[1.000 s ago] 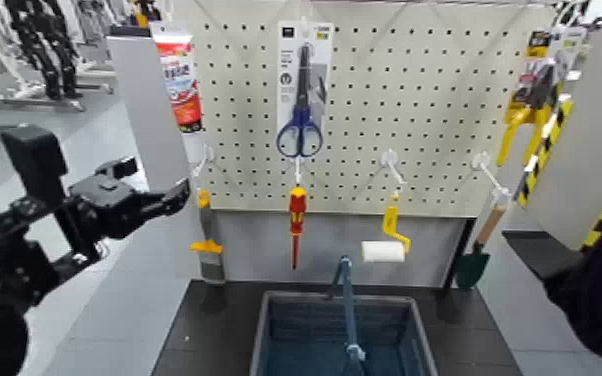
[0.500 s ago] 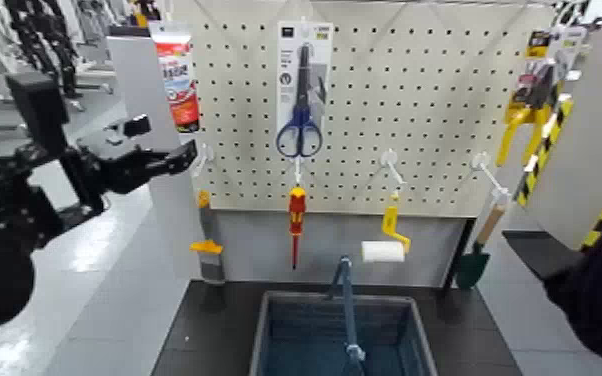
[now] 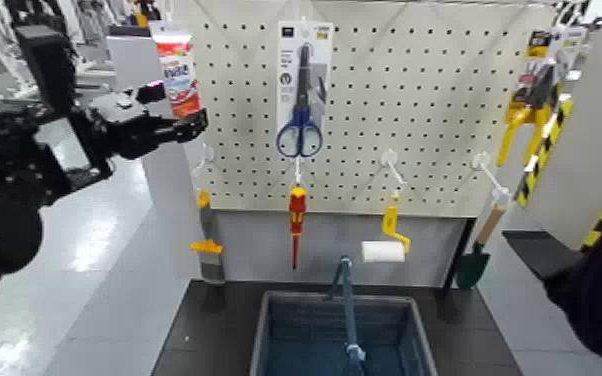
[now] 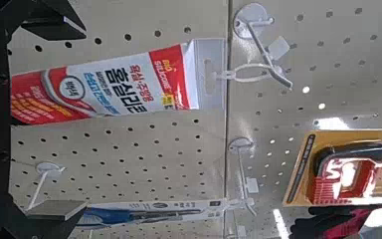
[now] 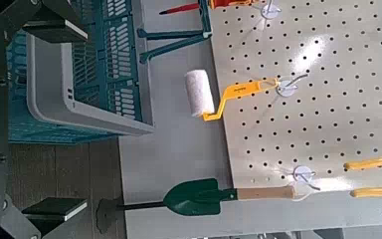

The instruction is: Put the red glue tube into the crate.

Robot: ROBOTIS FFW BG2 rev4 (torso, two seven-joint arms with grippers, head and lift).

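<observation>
The red glue tube [image 3: 177, 75] hangs on the white pegboard at the upper left, nozzle end down. My left gripper [image 3: 191, 124] is raised beside its lower end. In the left wrist view the tube [image 4: 104, 85] lies between the two spread fingers of the left gripper [image 4: 30, 115], which is open and apart from the tube. The crate [image 3: 265, 335] sits low on the dark table below the board, its bar handle [image 3: 345, 295] upright. My right arm [image 3: 600, 290] is parked at the lower right. The right gripper [image 5: 35, 110] is open, facing the crate [image 5: 80, 70].
On the pegboard hang blue scissors [image 3: 301, 100], a red-and-yellow screwdriver [image 3: 296, 220], a yellow paint roller [image 3: 385, 245], a green trowel [image 3: 475, 262], a yellow-handled scraper [image 3: 205, 245] and yellow tools [image 3: 530, 110]. A white post [image 3: 145, 110] stands just left of the tube.
My left arm has risen and swung right, from below the tube at waist height to the tube's lower end. The right arm and crate have not moved.
</observation>
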